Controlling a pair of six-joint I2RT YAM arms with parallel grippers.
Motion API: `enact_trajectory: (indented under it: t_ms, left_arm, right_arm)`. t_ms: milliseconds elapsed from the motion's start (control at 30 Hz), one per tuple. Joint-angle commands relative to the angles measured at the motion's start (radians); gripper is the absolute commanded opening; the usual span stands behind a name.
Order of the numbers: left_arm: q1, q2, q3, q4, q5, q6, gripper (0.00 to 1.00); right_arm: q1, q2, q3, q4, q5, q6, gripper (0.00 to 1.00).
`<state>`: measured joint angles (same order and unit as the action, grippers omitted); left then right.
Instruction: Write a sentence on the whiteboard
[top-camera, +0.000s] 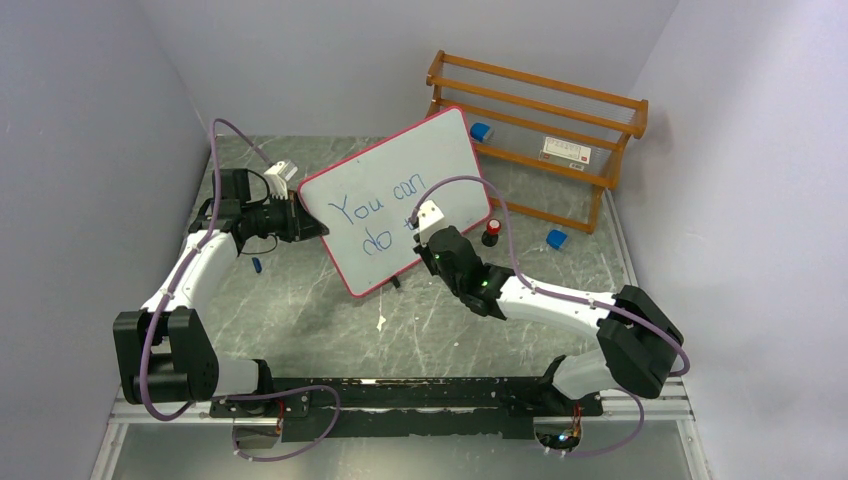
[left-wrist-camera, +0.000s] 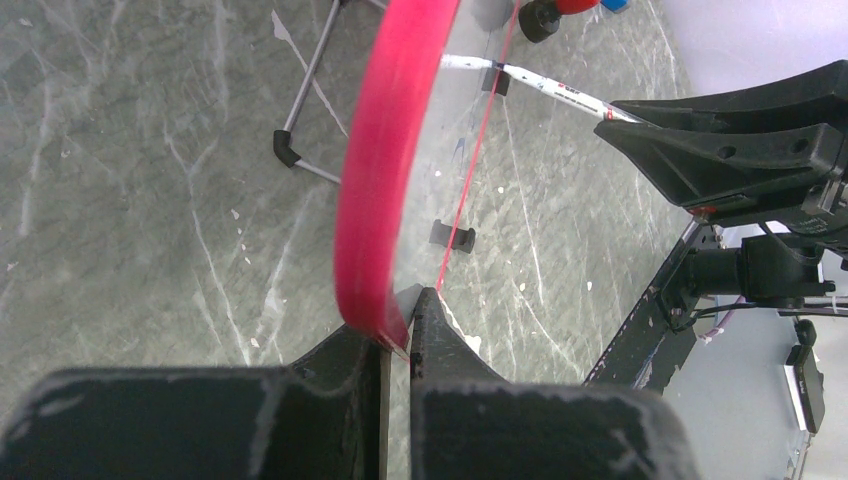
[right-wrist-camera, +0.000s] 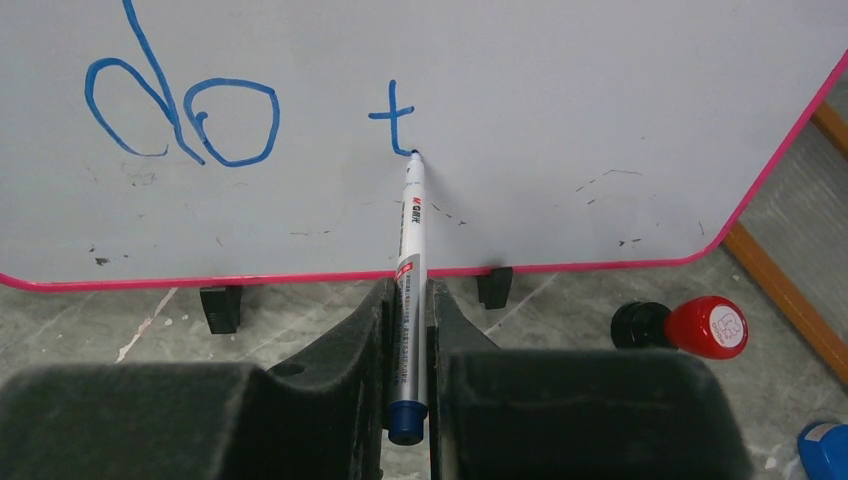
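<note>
The whiteboard (top-camera: 395, 195) with its pink-red frame stands tilted on the table on small black feet. My left gripper (top-camera: 318, 229) is shut on its left edge; the left wrist view shows the red frame (left-wrist-camera: 378, 190) pinched between the jaws of the left gripper (left-wrist-camera: 400, 335). The sentence (top-camera: 365, 222) reads "You can" over "do t" in blue. My right gripper (right-wrist-camera: 408, 300) is shut on a silver marker (right-wrist-camera: 411, 260) with a blue end. Its tip touches the board at the foot of the "t" (right-wrist-camera: 397, 118), right of "do" (right-wrist-camera: 180, 115).
A wooden rack (top-camera: 545, 130) stands behind the board at the back right. A red and black stamp (top-camera: 491, 232) (right-wrist-camera: 700, 327) sits just right of the board's lower corner. Blue caps (top-camera: 557, 239) lie near the rack. A small blue object (top-camera: 256, 265) lies by the left arm.
</note>
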<state>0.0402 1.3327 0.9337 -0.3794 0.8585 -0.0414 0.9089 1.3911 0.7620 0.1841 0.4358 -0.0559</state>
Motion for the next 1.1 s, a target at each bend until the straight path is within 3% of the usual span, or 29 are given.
enact_trajectory:
  t_ms: [0,1067]
  left_arm:
    - [-0.003,0.032,-0.012,-0.003,-0.210,0.092,0.05]
    - [-0.003,0.034,-0.012,-0.003,-0.213,0.092,0.05]
  right_arm:
    - [-0.009,-0.015,-0.007,0.053,0.021,0.003,0.00]
    - [-0.042,-0.018,0.029,0.089,-0.036,0.006,0.00]
